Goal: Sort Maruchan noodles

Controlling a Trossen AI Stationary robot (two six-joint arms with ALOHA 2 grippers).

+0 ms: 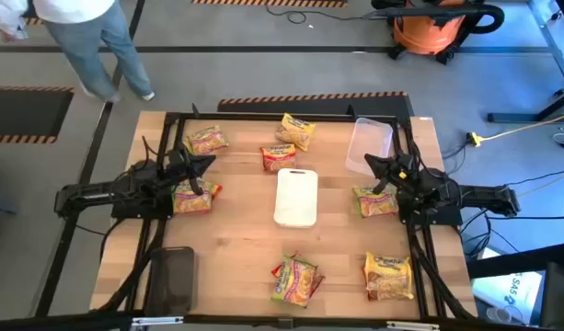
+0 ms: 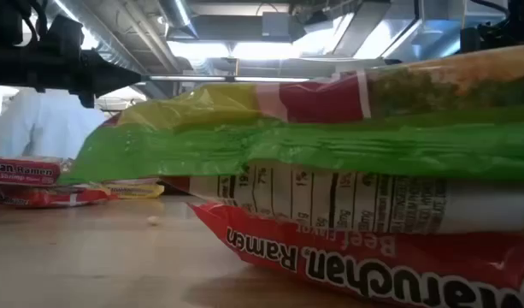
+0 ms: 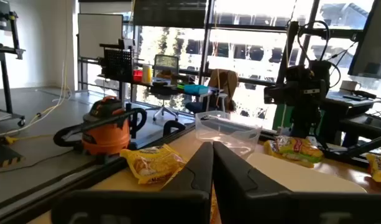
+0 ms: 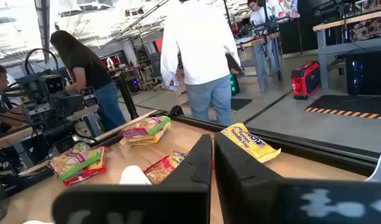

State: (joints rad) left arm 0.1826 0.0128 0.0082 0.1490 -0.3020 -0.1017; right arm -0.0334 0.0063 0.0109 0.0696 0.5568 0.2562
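Both sets of jaws were together, empty: left gripper (image 1: 208, 163) at the surface's (image 1: 235, 248) left edge, right gripper (image 1: 372, 164) at its right. Noodle packets (image 1: 297, 279) lay scattered, seemingly in seven spots, some stacked.

Crinkly yellow, red and green Maruchan noodles (image 1: 297, 279), scattered flat across table.

Bright overhead ceiling lights and window glare; the low view's nearest packet (image 2: 364, 180) looms blurred.
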